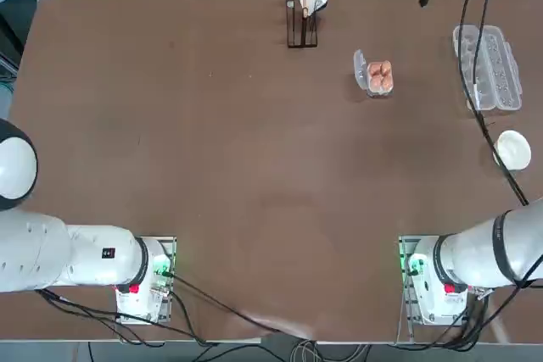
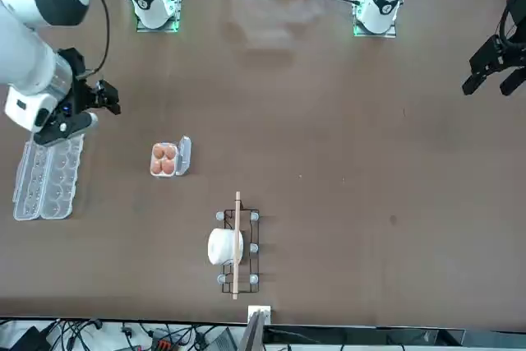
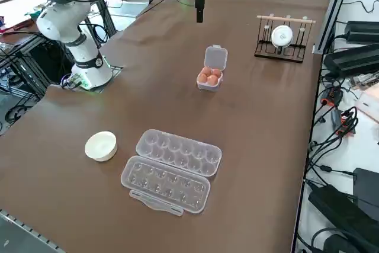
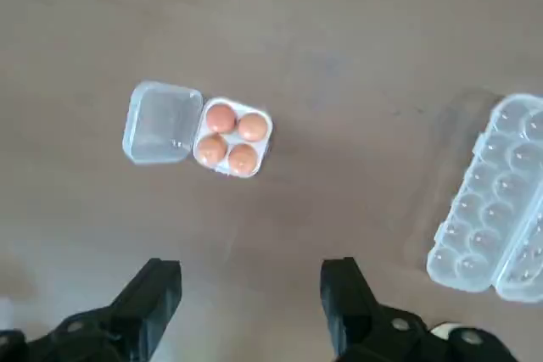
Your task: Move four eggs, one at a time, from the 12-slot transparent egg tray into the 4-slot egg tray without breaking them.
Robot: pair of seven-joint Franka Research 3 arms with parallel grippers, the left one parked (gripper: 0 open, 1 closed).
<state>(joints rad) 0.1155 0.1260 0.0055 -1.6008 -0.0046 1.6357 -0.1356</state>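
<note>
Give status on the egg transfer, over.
Right pincer open, empty, above bare table. Four eggs in 4-slot tray; 12-slot tray empty. Nothing obstructing.

4-slot egg tray point(image 4: 232, 137) is sitting on the brown tabletop point(image 1: 254, 167), small square clear plastic, lid flap hinged open and tilted up beside it. All four cups are holding eggs point(image 4: 231, 142): orange-brown, smooth, oval, packed 2x2 and touching or nearly touching each other, shells looking intact. 12-slot transparent egg tray point(image 3: 170, 170) is lying open and flat well apart from the small tray, near the tabletop's edge on the robot's right side: long clear carton, two rows of six round cups, hinged lid folded out alongside. Every visible cup in it is showing no egg.
</note>
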